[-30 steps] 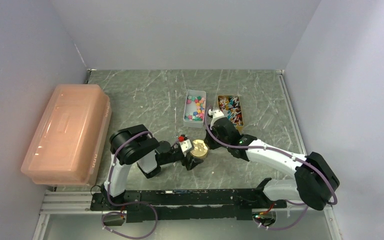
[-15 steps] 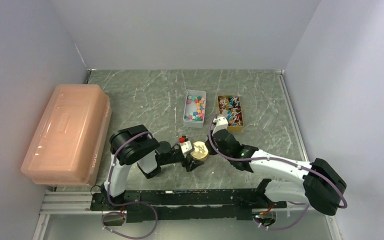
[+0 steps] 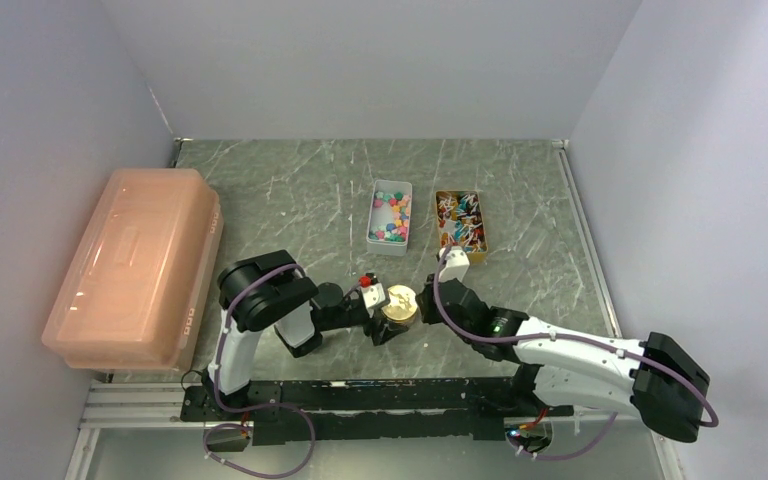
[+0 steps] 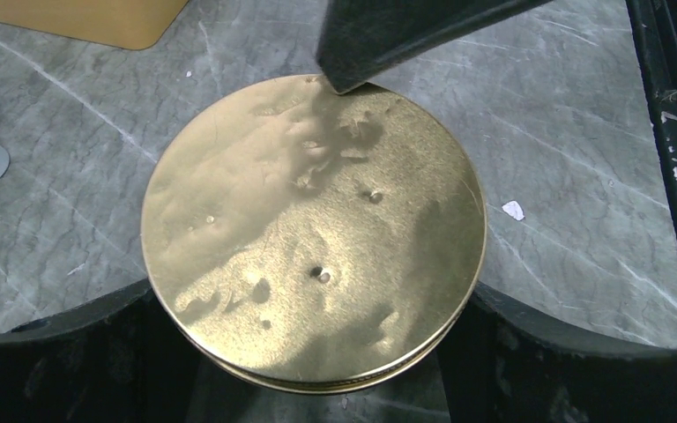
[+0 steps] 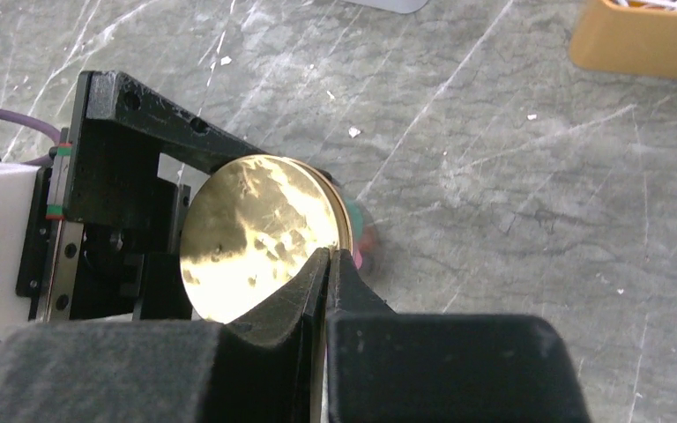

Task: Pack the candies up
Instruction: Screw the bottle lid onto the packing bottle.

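Observation:
The candies point(image 3: 392, 217) lie in a white tray point(image 3: 376, 238) at mid-table, small and multicoloured. A glass jar with a gold lid point(image 3: 398, 302) stands in front of my arms; a pink candy point(image 5: 366, 244) shows through its glass. My left gripper point(image 3: 385, 322) is shut on the jar, with its black jaws on either side below the lid point(image 4: 313, 229) in the left wrist view. My right gripper point(image 3: 428, 298) is shut, and its pressed-together fingertips point(image 5: 328, 254) touch the lid's rim point(image 5: 264, 233). In the left wrist view they show as a black wedge point(image 4: 379, 35).
A yellow tray point(image 3: 460, 222) of wrapped sweets stands right of the white tray. A large pink lidded storage box point(image 3: 135, 265) stands along the left wall. The black rail point(image 3: 360, 395) holding the arm bases runs along the near edge.
My right gripper has moved a little toward me, along the lid's right edge. The left gripper and the jar have stayed in place.

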Motion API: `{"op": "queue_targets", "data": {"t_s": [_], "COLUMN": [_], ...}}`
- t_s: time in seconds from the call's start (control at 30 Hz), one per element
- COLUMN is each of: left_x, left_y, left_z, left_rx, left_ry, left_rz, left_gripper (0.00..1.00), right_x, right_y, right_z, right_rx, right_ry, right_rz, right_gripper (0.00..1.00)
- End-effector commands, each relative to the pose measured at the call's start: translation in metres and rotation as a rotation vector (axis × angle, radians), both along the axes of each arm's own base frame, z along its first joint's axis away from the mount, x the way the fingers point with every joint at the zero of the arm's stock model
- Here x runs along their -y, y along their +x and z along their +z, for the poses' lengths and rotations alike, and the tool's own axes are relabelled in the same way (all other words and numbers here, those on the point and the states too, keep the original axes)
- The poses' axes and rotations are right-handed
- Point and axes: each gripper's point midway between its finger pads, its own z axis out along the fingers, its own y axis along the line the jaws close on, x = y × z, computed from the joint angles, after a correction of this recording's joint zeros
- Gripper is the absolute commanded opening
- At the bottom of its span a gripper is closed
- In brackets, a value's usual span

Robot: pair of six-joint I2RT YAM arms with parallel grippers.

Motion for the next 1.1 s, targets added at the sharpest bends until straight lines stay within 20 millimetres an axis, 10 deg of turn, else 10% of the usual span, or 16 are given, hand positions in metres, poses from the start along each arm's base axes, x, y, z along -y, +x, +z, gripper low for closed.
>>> {"op": "queue_targets", "data": {"t_s": [0.0, 0.33, 0.67, 1.07], "left_x": [-0.031, -0.032, -0.029, -0.033], "left_y": [0.025, 0.023, 0.011, 0.009], "left_z": [-0.065, -0.064, -0.062, -0.060], "left_rx": [-0.214, -0.211, -0.212, -0.208], "left_ry": [0.209, 0.210, 0.191, 0.193], "left_rz": [0.242, 0.235, 0.173, 0.179], "left_gripper": [0.32, 0.32, 0.31, 0.31], "right_x": [-0.032, -0.029, 0.010, -0.003], "right_y": [-0.129, -0.127, -0.060, 0.014], "right_z": [-0.043, -0.020, 0.038, 0.067], "right_rx": [-0.450, -0.400, -0.144, -0.088], "right_ry": [0.061, 0.041, -0.136, -0.127], "right_rz": [0.404, 0.379, 0.176, 0.248], "right_gripper": [0.00, 0.00, 0.32, 0.45]}}
